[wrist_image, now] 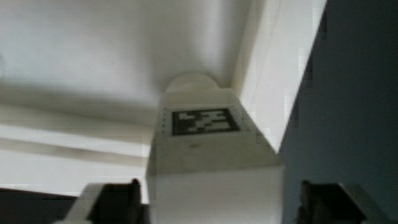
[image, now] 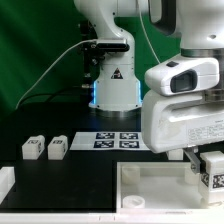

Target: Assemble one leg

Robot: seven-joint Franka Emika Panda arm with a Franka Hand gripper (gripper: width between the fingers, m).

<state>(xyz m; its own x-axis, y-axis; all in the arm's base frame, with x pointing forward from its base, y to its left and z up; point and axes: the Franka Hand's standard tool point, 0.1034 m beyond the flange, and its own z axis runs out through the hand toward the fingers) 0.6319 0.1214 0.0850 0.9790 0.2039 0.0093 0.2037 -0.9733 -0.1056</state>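
Note:
My gripper (image: pixel 203 165) is low at the exterior view's right, over the right end of the large white tabletop (image: pixel 150 186). It is closing on a leg (image: pixel 212 171), a stubby white piece with a black-and-white tag. In the wrist view the leg (wrist_image: pixel 205 140) runs away from the camera between my two dark fingers (wrist_image: pixel 111 203), its far end against the white tabletop (wrist_image: pixel 71 70). My gripper (wrist_image: pixel 221 206) does not hold it yet; its fingers stand either side of the leg's close end. Two more legs (image: pixel 32 148) (image: pixel 56 148) lie on the black table at the left.
The marker board (image: pixel 118 139) lies on the table in front of the arm's base (image: pixel 113 85). A small white part (image: pixel 5 181) sits at the left edge. A green backdrop stands behind.

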